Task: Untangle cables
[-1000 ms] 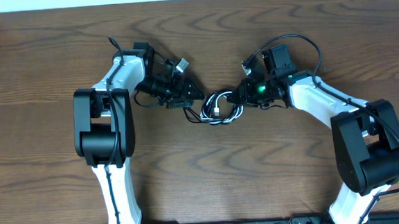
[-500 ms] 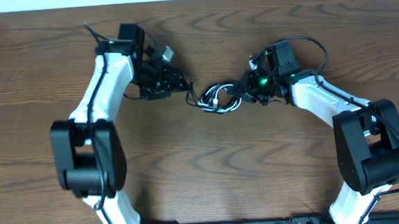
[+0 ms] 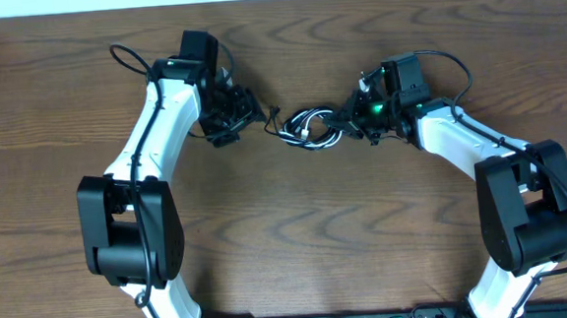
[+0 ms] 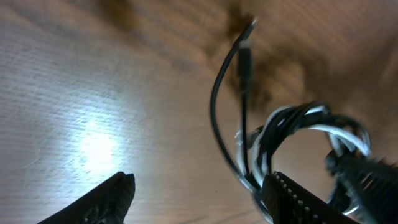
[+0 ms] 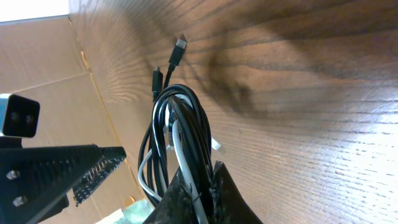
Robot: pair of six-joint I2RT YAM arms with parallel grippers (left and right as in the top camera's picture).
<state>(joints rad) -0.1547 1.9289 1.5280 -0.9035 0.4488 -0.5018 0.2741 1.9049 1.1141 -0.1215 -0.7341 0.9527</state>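
While the right arm (image 3: 460, 148) pinches the tangled bundle between closed jaws, the left arm (image 3: 158, 122) holds its jaws wide apart with nothing between them. The bundle sits near the middle of the table (image 3: 288, 238), between the two arms and toward its far side. It is made of the black cable (image 5: 163, 118), wound in several loops, and the white cable (image 5: 184, 146), threaded through those loops. In the right wrist view the jaws close on the lower part of the coil, gripping black and white strands together. Two dark plug ends stick out beyond the loops, one (image 5: 178, 45) farther out than the other (image 5: 155, 78). In the left wrist view the coil lies just ahead of the open jaws and off to one side. A black strand runs close past one finger (image 4: 298, 199); whether it touches I cannot tell. Whether the coil rests on the wood or hangs just above it is unclear.
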